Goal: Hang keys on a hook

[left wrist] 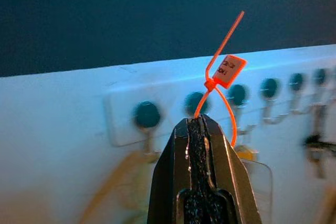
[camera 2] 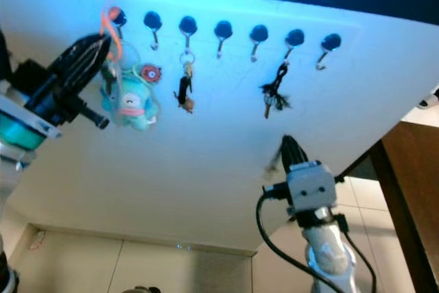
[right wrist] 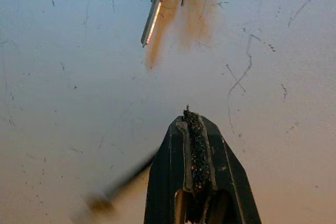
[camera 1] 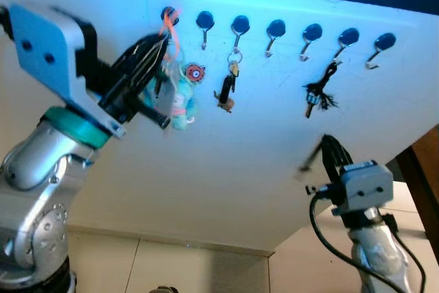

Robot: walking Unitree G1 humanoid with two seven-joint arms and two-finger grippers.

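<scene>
A white rack (camera 1: pixel 288 15) with a row of dark-knobbed hooks is fixed high on the white wall. My left gripper (camera 1: pixel 163 40) is raised by the leftmost hook (camera 1: pixel 168 16), shut on the orange zip-tie loop (left wrist: pixel 230 70) of a key bunch. A teal plush toy (camera 1: pixel 180 104) and a round red charm (camera 1: pixel 195 72) dangle under it. Whether the loop sits over the hook I cannot tell. My right gripper (camera 1: pixel 329 143) is shut on something thin and dark, pointing up at the wall below a key with a black tassel (right wrist: pixel 157 9).
A second key bunch (camera 1: pixel 228 87) hangs from the third hook and the tasselled key (camera 1: pixel 319 94) from a hook further right. The other hooks are bare. Dark wooden furniture (camera 1: pixel 422 169) stands at the right. Pale floor tiles (camera 1: pixel 206 265) lie below.
</scene>
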